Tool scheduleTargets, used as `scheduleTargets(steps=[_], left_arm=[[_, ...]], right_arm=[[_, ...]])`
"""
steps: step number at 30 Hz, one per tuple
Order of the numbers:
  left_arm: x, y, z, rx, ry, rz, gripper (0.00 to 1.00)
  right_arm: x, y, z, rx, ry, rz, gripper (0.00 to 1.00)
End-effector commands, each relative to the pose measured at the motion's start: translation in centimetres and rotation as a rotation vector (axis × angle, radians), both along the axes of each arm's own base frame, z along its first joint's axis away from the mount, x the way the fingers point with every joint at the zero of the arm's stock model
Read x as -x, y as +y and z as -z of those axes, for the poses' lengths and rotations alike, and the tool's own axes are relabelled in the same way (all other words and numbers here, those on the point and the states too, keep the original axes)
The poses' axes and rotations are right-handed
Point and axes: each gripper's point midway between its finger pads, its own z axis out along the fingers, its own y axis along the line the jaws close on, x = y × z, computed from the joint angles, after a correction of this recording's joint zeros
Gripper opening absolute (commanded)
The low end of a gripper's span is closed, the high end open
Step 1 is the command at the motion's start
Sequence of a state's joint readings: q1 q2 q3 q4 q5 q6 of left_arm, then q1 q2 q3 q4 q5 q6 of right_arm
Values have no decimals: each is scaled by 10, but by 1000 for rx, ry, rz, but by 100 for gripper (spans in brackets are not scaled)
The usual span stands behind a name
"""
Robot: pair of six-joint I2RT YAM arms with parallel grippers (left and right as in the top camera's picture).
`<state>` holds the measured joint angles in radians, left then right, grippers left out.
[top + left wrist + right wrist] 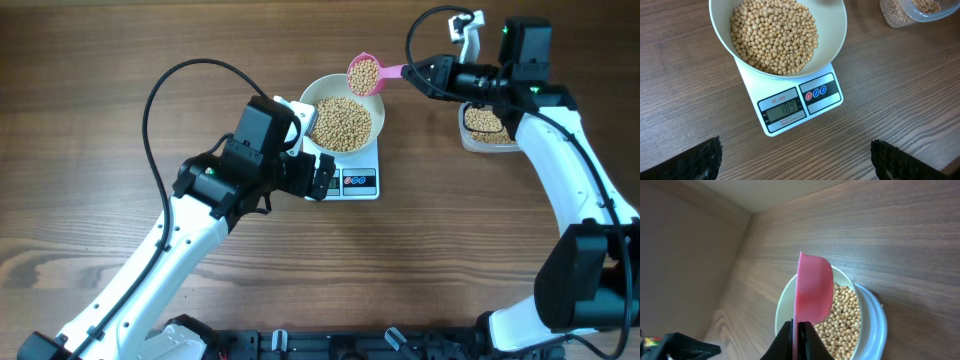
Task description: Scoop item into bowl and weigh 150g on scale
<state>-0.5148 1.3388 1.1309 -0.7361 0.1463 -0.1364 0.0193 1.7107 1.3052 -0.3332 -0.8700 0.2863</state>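
A white bowl [318,97] heaped with tan beans [343,122] stands on the white scale [352,182]. In the left wrist view the bowl [836,30] and its beans [775,35] sit on the scale [790,112], whose display reads 189. My right gripper [416,70] is shut on the handle of a pink scoop [365,75], which holds beans above the bowl's far rim. The right wrist view shows the scoop [815,287] edge-on over the bowl [784,307], with that gripper [799,335] clamped on it. My left gripper [310,150] hovers open at the scale's left side, its fingers [705,160] wide apart and empty.
A clear plastic tub [487,126] with more beans stands right of the scale, under my right arm; it shows again as the tub [912,12] at the top right of the left wrist view. Bare wooden tabletop [100,150] lies all around.
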Motion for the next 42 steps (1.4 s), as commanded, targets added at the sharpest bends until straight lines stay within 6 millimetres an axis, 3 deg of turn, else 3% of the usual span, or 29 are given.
scheduleTargets(steps=[1,6,15,26,42], left_arm=[[-5,2,-7,8,-18,-15,100],[-5,1,-7,9,-18,-15,100],[-5,1,-7,9,-18,-15,100],[-5,1,-7,9,-18,-15,100],[-5,2,-7,8,-18,-15,100]], right_arm=[[3,17,-12,104,-137,-57,4],[9,41,-7,159,-166,-97,5],[6,51,-10,266,-276,-131,5],[7,44,-30,302,-338,-97,5],[10,34,-16,411,-353,-124,4]])
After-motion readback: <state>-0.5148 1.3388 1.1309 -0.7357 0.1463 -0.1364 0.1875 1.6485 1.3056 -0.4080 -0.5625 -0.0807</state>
